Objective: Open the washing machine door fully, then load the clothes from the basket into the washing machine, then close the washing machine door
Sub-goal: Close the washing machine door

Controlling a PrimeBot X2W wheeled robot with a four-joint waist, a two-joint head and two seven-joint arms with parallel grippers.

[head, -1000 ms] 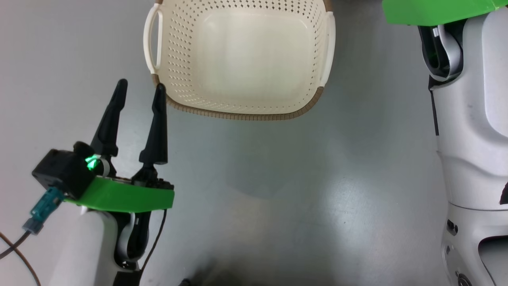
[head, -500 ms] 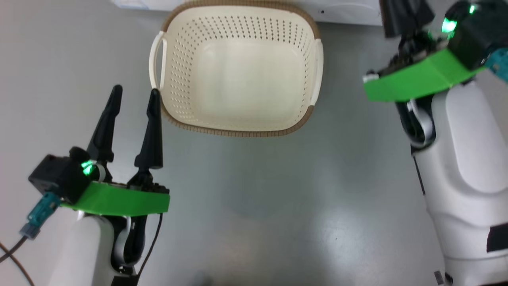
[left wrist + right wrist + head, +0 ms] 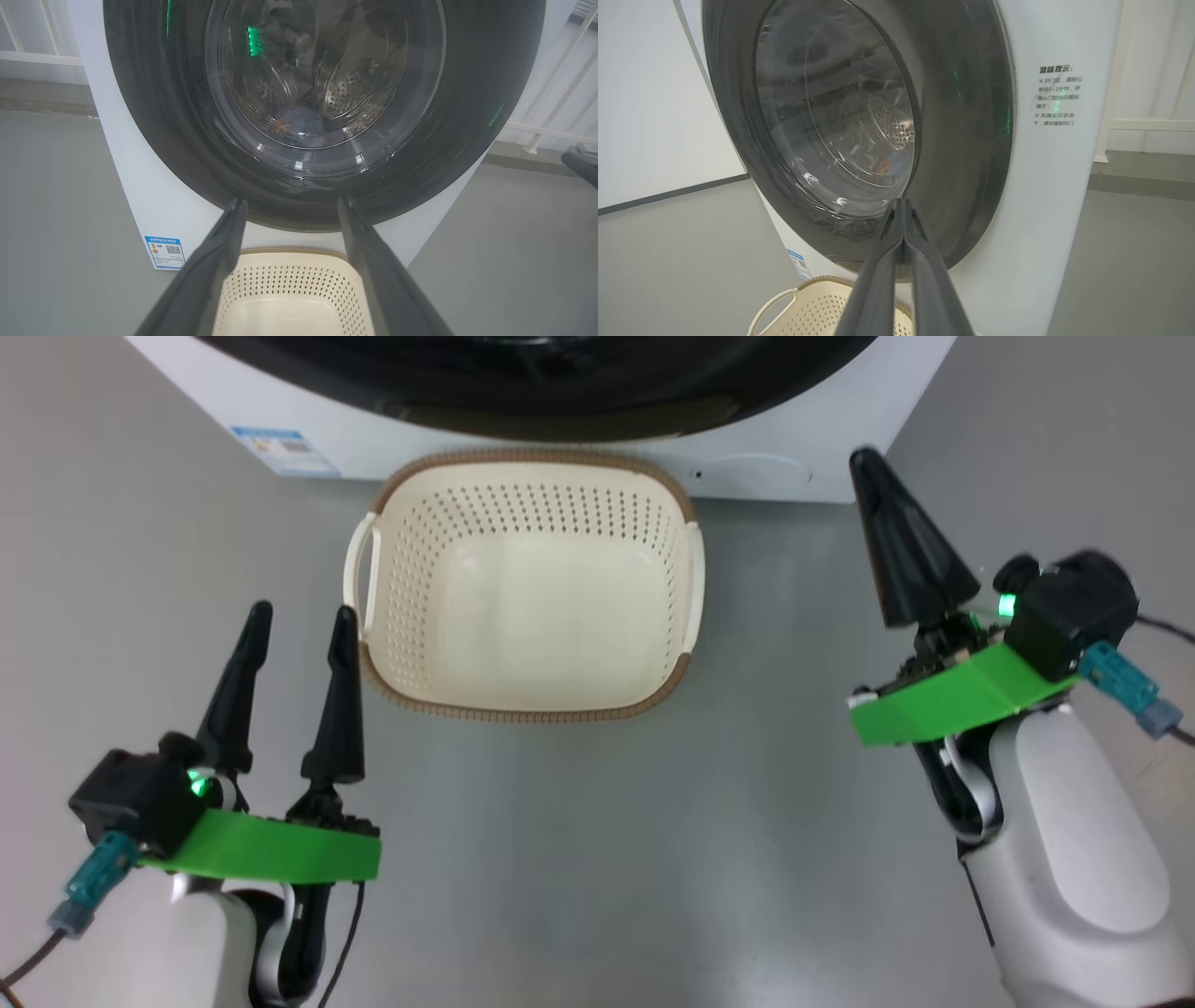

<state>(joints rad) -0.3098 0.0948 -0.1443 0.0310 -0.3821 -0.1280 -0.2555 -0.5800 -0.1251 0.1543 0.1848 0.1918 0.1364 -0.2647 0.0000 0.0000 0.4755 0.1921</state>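
The washing machine point(image 3: 794, 476) stands ahead with its black-rimmed washing machine door point(image 3: 154, 116) closed flat against the front. Through the glass, light-blue clothes point(image 3: 299, 123) lie low in the steel drum. The cream basket point(image 3: 532, 616) sits on the floor against the machine, with nothing in it. My left gripper point(image 3: 303, 611) hovers open just left of the basket, nothing between its fingers. My right gripper point(image 3: 864, 457) is shut and empty to the basket's right, its tip close to the machine's lower right corner. In the right wrist view, the right gripper point(image 3: 901, 203) points at the door's lower rim point(image 3: 962, 140).
Grey floor point(image 3: 579, 859) spreads around the basket and between my arms. A blue label point(image 3: 164, 252) marks the machine's lower left front. White railings point(image 3: 551, 93) stand behind the machine on the right, and a white wall panel point(image 3: 649, 116) on its left.
The head view has tilted up, bringing the machine front into the picture. The right arm has drawn back from beside the basket, so its shut fingers now show. The left gripper has risen a little.
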